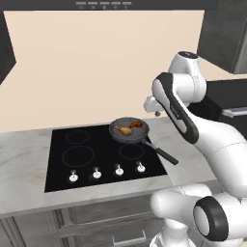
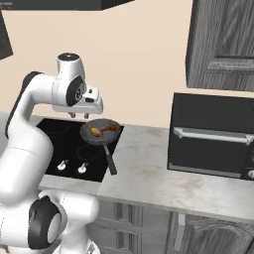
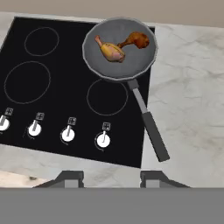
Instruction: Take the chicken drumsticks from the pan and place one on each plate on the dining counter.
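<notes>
While both chicken drumsticks (image 3: 117,47) lie touching in the pan (image 3: 120,49) on the cooktop (image 3: 65,87), set into the tabletop (image 3: 188,96), the tool (image 2: 79,115) hangs open and empty beside the pan; approach step: next it must descend onto one drumstick

The pan (image 2: 100,131) sits on the back right corner of the black cooktop (image 2: 69,144), its long handle reaching toward the cooktop's front right edge. Two chicken drumsticks (image 2: 103,130) lie inside it, side by side. The gripper (image 2: 78,115) hangs above the cooktop, just left of the pan, holding nothing. A black oven (image 2: 211,136) stands on the worktop well right of the cooktop.
</notes>
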